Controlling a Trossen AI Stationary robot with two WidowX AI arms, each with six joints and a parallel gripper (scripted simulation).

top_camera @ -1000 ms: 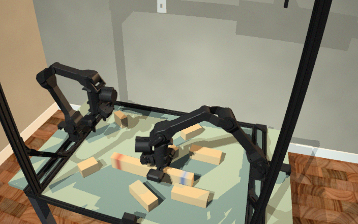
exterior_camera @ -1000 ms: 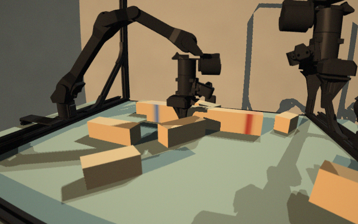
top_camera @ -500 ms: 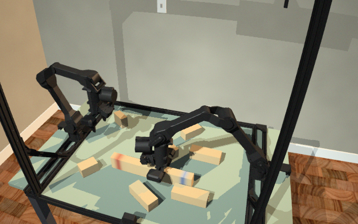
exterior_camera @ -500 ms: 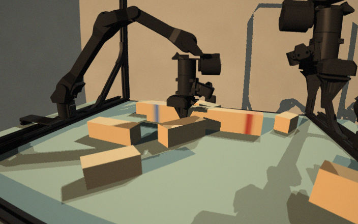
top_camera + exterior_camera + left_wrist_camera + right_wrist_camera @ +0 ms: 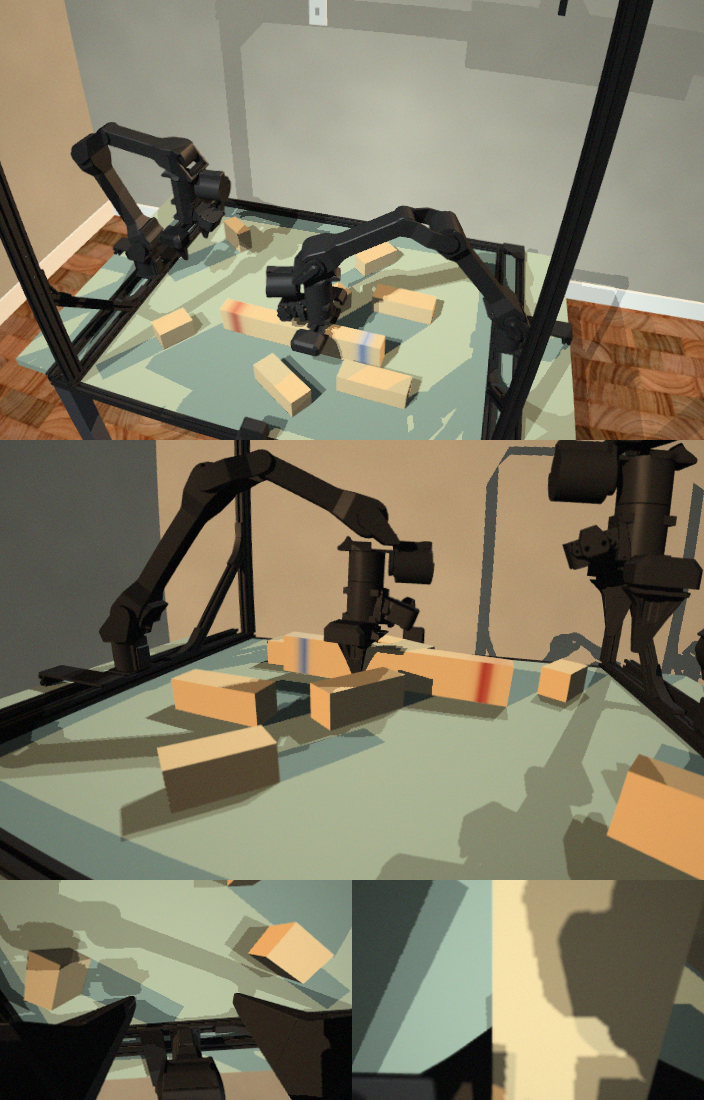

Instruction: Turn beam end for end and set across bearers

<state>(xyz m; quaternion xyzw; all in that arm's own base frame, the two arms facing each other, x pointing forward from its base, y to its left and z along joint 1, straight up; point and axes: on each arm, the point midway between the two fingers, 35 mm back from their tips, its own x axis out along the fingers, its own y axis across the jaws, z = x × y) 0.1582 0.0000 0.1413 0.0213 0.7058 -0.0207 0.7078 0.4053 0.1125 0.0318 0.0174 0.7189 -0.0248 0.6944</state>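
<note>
Seen from above, twelve o'clock toward the grey wall, a short pale timber block (image 5: pixel 281 383) lies at seven o'clock from the long pale wooden beam (image 5: pixel 259 325) (image 5: pixel 456 676) (image 5: pixel 524 993) with red and blue bands. The right gripper (image 5: pixel 311 339) (image 5: pixel 357 668) (image 5: pixel 545 1031) is partly open, clamped on the beam's middle, red end at nine, blue at four. Farther, toward ten, the left gripper (image 5: pixel 193 242) (image 5: pixel 641 683) (image 5: pixel 184 999) hangs wide open, holding nothing
</note>
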